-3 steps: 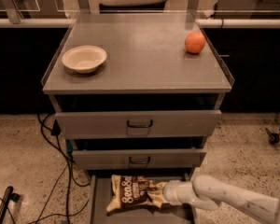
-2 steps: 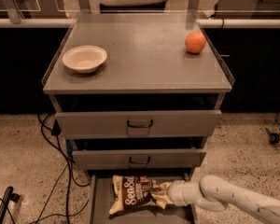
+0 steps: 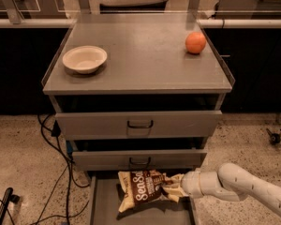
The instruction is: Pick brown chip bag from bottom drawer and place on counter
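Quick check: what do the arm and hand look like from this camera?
The arm is smooth glossy white, built of rounded tubular segments with a ring seam at the wrist. The hand, low over the right side of the bottom drawer, looks equally pale. No cables or markings show.

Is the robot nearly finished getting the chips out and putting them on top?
Not yet. Done: the bottom drawer stands open. In hand: the gripper is low down at the right end of the brown chip bag, which is over the drawer floor. Left: lifting the bag up and setting it on the counter, where a bowl and an orange sit.
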You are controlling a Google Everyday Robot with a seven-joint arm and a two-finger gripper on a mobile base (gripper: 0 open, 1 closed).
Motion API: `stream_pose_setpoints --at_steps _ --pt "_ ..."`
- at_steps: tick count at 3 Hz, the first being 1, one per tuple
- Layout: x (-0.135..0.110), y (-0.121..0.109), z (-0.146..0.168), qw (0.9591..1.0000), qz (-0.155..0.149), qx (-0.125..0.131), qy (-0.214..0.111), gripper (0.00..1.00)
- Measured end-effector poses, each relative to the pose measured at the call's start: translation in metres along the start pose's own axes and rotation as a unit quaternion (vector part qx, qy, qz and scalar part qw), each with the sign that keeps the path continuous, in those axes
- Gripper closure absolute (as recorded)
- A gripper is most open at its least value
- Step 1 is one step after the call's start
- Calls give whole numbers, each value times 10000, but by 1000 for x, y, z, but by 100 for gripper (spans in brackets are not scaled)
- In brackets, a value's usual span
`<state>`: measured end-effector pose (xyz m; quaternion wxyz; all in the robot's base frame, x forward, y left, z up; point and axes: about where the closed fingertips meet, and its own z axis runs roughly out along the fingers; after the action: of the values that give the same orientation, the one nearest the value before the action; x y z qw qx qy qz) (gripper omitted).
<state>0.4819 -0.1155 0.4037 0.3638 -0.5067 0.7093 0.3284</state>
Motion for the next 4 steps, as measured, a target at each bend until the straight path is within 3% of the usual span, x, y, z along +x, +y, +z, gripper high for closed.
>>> stream_pose_setpoints --at_steps 1,2,3,4 --pt "-34 0 -50 9997 -247 74 33 100" --pt "-34 0 -50 9997 -249 74 32 100" --pt "-48 14 -65 9989 -457 52 -62 100" --pt "-96 52 -113 9947 -965 115 -341 100"
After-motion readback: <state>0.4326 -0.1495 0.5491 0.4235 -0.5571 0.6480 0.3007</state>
